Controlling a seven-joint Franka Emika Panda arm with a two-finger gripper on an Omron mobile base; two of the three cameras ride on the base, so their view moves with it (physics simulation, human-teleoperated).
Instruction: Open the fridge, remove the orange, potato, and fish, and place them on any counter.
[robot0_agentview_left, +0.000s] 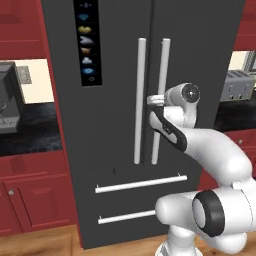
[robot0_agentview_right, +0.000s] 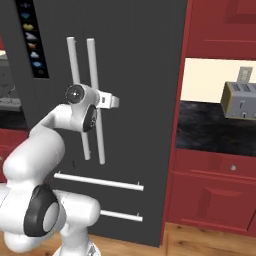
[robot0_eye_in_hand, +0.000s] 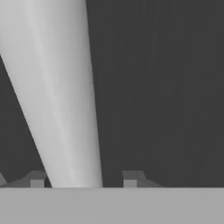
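Note:
The charcoal-grey fridge (robot0_agentview_left: 115, 150) (robot0_agentview_right: 140, 75) stands with both doors shut. Its two long white rod handles (robot0_agentview_left: 164, 90) (robot0_agentview_right: 92, 75) run side by side at the middle seam. My gripper (robot0_agentview_left: 155, 100) (robot0_agentview_right: 114, 102) (robot0_eye_in_hand: 84, 179) is at mid-height on these handles and is open. In the hand view one white handle (robot0_eye_in_hand: 61, 96) passes between my fingertips (robot0_eye_in_hand: 131, 177), nearer the left one, with a gap on the right. The orange, potato and fish are hidden behind the doors. The island counter is out of view.
Two horizontal white drawer handles (robot0_agentview_left: 140, 184) (robot0_agentview_right: 97, 181) cross the fridge's lower part. A toaster (robot0_agentview_left: 237, 85) (robot0_agentview_right: 241, 100) sits on the black counter to the right, over red cabinets (robot0_agentview_right: 215, 190). A grey machine (robot0_agentview_left: 7, 97) stands on the left counter.

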